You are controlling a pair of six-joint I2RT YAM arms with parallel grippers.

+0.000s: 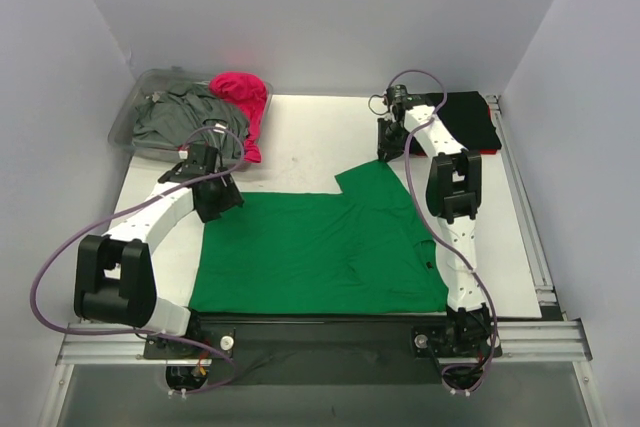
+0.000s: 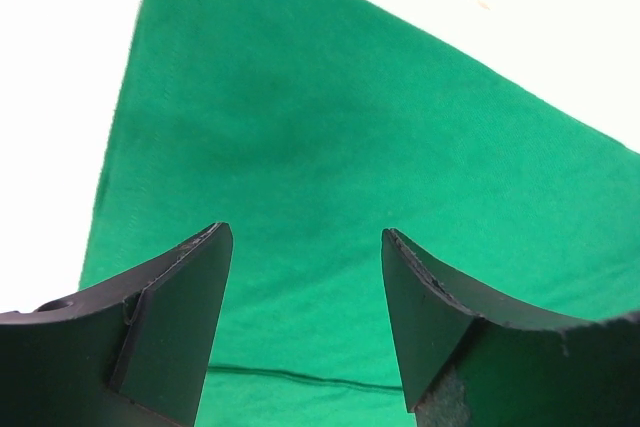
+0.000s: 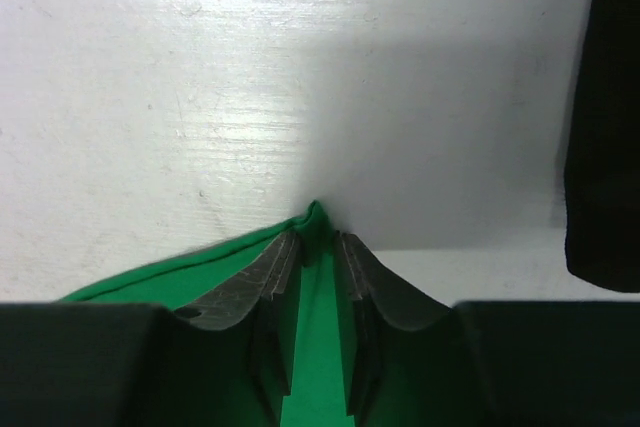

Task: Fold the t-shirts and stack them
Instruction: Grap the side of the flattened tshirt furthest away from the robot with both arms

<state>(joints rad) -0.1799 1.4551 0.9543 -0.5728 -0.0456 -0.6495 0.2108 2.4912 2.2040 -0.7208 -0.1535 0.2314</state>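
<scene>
Right pincer grips a corner of the green shirt — left pincer hangs released, shirt just beneath it.

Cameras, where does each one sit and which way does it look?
Top external: above and behind the robot, looking down at the table; both arms show, left arm and right arm.
Left wrist: on the left arm, looking down at the green t-shirt; its open left claw shows.
Right wrist: on the right arm, looking down at the table; its right claw pinches the green t-shirt's corner.
Shared: right wrist and top views both show the black t-shirt.
</scene>
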